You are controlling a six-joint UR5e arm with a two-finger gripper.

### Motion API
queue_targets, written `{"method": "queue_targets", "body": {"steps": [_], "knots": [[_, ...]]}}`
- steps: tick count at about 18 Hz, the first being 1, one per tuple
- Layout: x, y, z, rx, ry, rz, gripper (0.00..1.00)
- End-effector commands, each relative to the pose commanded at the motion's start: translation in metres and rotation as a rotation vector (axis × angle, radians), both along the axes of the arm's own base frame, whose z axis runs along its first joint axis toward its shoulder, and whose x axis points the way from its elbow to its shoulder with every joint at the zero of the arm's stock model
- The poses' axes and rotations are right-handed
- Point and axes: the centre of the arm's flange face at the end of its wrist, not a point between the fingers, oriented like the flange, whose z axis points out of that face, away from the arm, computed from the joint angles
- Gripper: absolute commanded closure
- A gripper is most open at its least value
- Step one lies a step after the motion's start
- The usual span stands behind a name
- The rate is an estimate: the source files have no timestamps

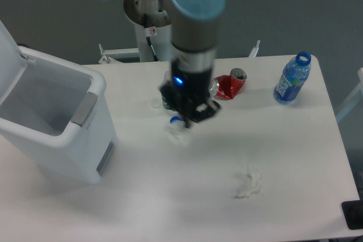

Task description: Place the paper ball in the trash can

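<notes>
My hand (187, 122) is high over the table, with the paper ball (177, 135) held in my fingertips; a blue bottle cap lies on the table (170, 196). My fingers are closed on the ball. I judge the ball is already lifted, so the carry and the drop are left. The trash can (62, 134) stands to the left with its lid up, well apart from the ball. A crushed red can (231, 85), a blue water bottle (292, 78) and a looser paper crumple (248, 183) also lie here. No label is sharp enough to read.
</notes>
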Motion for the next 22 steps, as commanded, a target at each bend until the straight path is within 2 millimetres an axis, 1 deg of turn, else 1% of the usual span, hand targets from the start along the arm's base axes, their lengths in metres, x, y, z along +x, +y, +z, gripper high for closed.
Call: {"method": "queue_targets", "body": {"steps": [1, 3, 4, 5, 7, 8, 9, 10, 13, 15, 18, 20, 21, 22], "knots": [[0.022, -0.001, 0.01, 0.019, -0.004, -0.011, 1.0], [0.059, 0.001, 0.017, 0.031, -0.007, -0.046, 1.0], [0.078, 0.006, 0.019, 0.034, -0.009, -0.073, 1.0], [0.093, 0.011, 0.018, 0.033, -0.013, -0.093, 1.0], [0.109, 0.02, 0.013, 0.025, -0.024, -0.109, 1.0], [0.115, 0.023, 0.01, 0.02, -0.028, -0.123, 0.91], [0.122, 0.028, 0.006, 0.015, -0.03, -0.143, 0.73], [0.128, 0.033, 0.002, 0.009, -0.032, -0.162, 0.59], [0.131, 0.039, -0.006, -0.003, -0.043, -0.172, 0.0], [0.14, 0.04, -0.013, -0.012, -0.051, -0.187, 0.0], [0.14, 0.038, -0.012, -0.007, -0.052, -0.175, 0.0], [0.137, 0.04, -0.009, 0.013, -0.053, -0.136, 0.0], [0.128, 0.04, -0.009, 0.019, -0.049, -0.114, 0.0], [0.104, 0.034, -0.008, 0.027, -0.04, -0.075, 0.0]]}}
